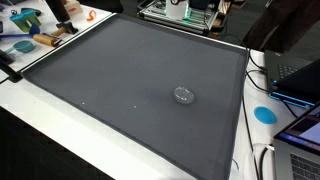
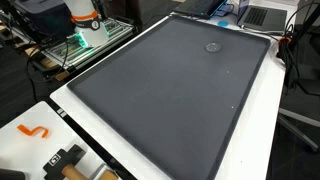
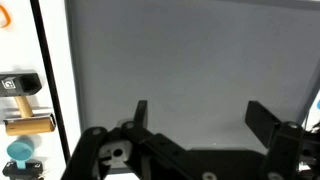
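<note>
On the mat (image 1: 110,75) lies a clear dish (image 1: 184,95).

A dish (image 1: 184,95) lies on the mat (image 1: 110,75), tools (image 1: 30,42) on the table (image 1: 40,130) beside it.

No writing, label, brand or number can be read in any view. The grey mat (image 1: 120,80) shows no legible mark, and the tools (image 1: 30,42) beside its corner are too blurred for lettering.

The grey mat (image 1: 110,80) lies open; only a small clear disc (image 1: 184,95) stands on it.
</note>
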Robot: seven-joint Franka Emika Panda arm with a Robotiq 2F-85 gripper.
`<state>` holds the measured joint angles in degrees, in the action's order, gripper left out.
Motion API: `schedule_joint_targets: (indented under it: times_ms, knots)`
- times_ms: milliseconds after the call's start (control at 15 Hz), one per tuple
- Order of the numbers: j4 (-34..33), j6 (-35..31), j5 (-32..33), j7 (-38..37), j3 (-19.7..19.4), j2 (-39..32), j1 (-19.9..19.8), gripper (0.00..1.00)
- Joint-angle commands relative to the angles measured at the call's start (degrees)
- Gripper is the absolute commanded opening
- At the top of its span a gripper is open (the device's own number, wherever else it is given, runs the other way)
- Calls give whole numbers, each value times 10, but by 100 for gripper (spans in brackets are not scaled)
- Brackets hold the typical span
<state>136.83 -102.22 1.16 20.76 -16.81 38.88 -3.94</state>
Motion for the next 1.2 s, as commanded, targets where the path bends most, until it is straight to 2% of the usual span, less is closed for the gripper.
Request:
schedule_joint_targets:
  times_ms: [0,200,467,800,1133]
  knots:
    - [-2,2,-4,3,5,-2,-6,100]
    - [-2,2,-4,3,5,-2,-6,100]
    - [-55,-3,-60,21,24,-67,49,100]
    - [-172,6,-171,20,74,-211,113,100]
    - [-285,4,-228,15,132,-345,117,100]
